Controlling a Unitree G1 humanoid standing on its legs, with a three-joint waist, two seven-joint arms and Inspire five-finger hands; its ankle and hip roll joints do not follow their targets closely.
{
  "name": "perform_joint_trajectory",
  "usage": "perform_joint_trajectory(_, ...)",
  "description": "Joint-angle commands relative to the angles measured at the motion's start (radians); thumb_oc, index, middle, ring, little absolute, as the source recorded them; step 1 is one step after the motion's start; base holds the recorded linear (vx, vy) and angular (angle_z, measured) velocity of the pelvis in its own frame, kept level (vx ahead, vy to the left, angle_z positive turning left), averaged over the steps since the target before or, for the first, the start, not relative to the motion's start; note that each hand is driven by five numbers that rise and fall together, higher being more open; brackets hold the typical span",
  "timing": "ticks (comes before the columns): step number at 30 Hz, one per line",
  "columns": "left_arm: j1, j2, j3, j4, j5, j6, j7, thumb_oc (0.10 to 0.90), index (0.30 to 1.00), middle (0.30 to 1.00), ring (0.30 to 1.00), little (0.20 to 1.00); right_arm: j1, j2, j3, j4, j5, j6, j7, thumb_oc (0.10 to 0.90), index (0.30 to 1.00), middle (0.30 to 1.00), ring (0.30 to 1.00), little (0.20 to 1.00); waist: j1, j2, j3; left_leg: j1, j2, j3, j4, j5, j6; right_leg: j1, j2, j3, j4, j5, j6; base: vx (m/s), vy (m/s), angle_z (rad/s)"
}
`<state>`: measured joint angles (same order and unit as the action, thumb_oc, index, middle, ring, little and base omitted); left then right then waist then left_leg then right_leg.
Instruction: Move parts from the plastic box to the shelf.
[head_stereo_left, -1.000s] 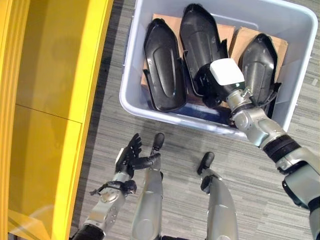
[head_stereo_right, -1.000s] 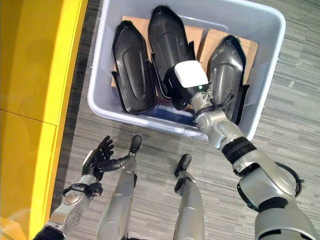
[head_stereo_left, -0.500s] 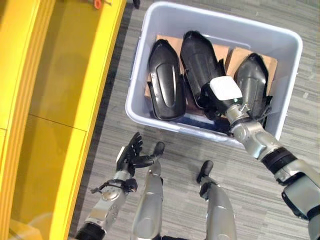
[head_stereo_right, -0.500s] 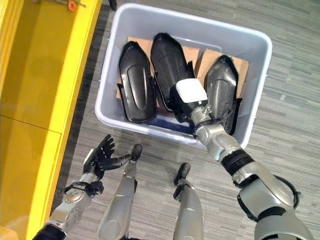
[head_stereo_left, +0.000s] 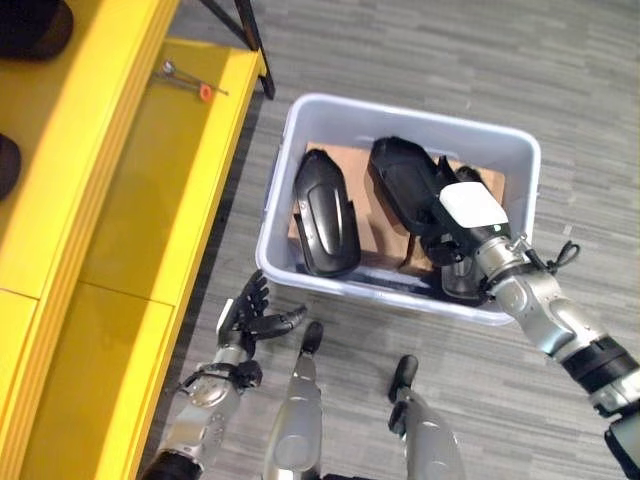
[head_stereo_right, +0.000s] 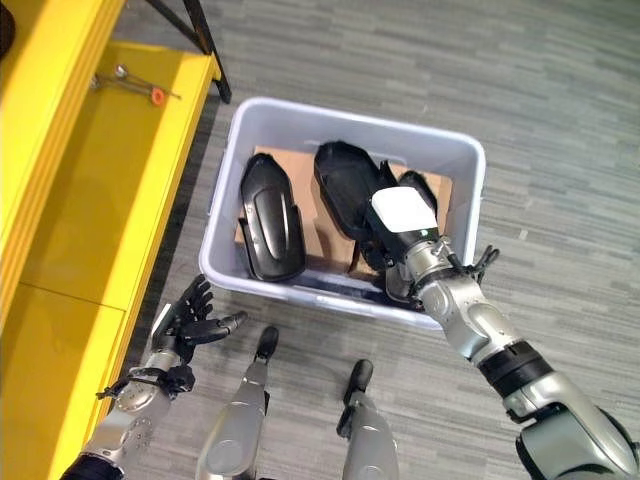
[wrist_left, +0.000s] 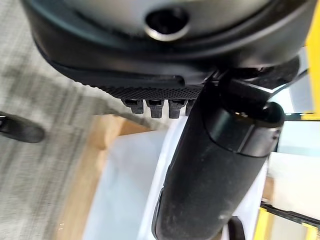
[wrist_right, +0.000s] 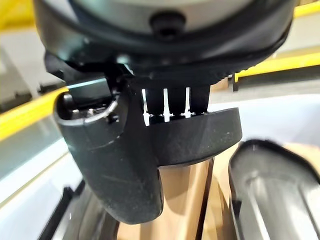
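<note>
Right wrist view: right hand (head_stereo_left: 455, 225) clamps a black part (head_stereo_left: 405, 185) inside the box (head_stereo_left: 400, 112) — left hand (head_stereo_left: 245, 315) (fingers spread) idles.

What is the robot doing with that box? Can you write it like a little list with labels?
box: pale plastic box on the grey floor
inside: black parts on cardboard
right hand: shut on the middle black part
other part: black part lying at the box's left side
left hand: open, low beside the box
shelf: yellow shelf to the left
</note>
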<state>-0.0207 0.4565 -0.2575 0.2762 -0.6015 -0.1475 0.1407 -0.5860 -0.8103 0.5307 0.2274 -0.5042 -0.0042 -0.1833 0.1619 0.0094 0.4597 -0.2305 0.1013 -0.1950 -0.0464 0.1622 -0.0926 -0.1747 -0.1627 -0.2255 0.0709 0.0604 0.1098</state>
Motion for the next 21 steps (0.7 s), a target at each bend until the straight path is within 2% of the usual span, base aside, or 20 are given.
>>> perform_joint_trajectory(1, 0.020, 0.035, -0.014, -0.017, 0.050, -0.037, -0.052, 0.900, 1.000, 1.000, 1.000, 1.000, -0.030, 0.007, -0.054, -0.073, 0.054, -0.071, -0.041, 0.400, 0.300, 0.300, 0.300, 0.300, -0.013, -0.066, -0.172, 0.074, 0.036, 0.046, -0.039, -0.034, 0.003, 0.052, -0.044, 0.005, -0.037, 0.014, 0.045, 0.12, -0.029, -0.04)
perform_joint_trajectory(6, 0.053, 0.027, 0.007, -0.022, 0.065, -0.024, -0.071, 0.900, 1.000, 1.000, 1.000, 1.000, 0.003, 0.025, -0.119, -0.160, 0.084, -0.092, -0.033, 0.400, 0.300, 0.300, 0.300, 0.300, -0.027, -0.067, -0.264, 0.145, 0.050, 0.066, -0.041, -0.057, 0.001, 0.115, -0.036, 0.015, -0.049, 0.005, 0.046, 0.10, -0.011, -0.07)
perform_joint_trajectory(13, 0.086, 0.007, 0.043, -0.027, 0.082, -0.010, -0.070, 0.900, 1.000, 1.000, 1.000, 1.000, 0.004, 0.045, -0.154, -0.228, 0.100, -0.101, -0.020, 0.400, 0.300, 0.300, 0.300, 0.300, -0.041, -0.065, -0.355, 0.213, 0.067, 0.088, -0.041, -0.071, 0.004, 0.157, -0.021, 0.044, -0.051, -0.009, 0.042, 0.06, -0.015, -0.11)
perform_joint_trajectory(18, 0.110, -0.005, 0.059, -0.035, 0.088, -0.008, -0.065, 0.900, 1.000, 1.000, 1.000, 1.000, -0.011, 0.055, -0.146, -0.258, 0.091, -0.106, -0.015, 0.400, 0.300, 0.300, 0.300, 0.300, -0.040, -0.056, -0.378, 0.248, 0.083, 0.097, -0.041, -0.078, 0.009, 0.164, -0.008, 0.070, -0.022, -0.035, 0.034, 0.03, -0.043, -0.21)
perform_joint_trajectory(21, 0.121, -0.013, 0.069, -0.037, 0.088, -0.005, -0.058, 0.900, 1.000, 1.000, 1.000, 1.000, -0.017, 0.065, -0.152, -0.301, 0.093, -0.114, -0.012, 0.400, 0.300, 0.300, 0.300, 0.300, -0.039, -0.047, -0.378, 0.252, 0.108, 0.089, -0.039, -0.066, 0.003, 0.158, 0.014, 0.069, 0.031, -0.078, 0.020, -0.01, -0.090, -0.11)
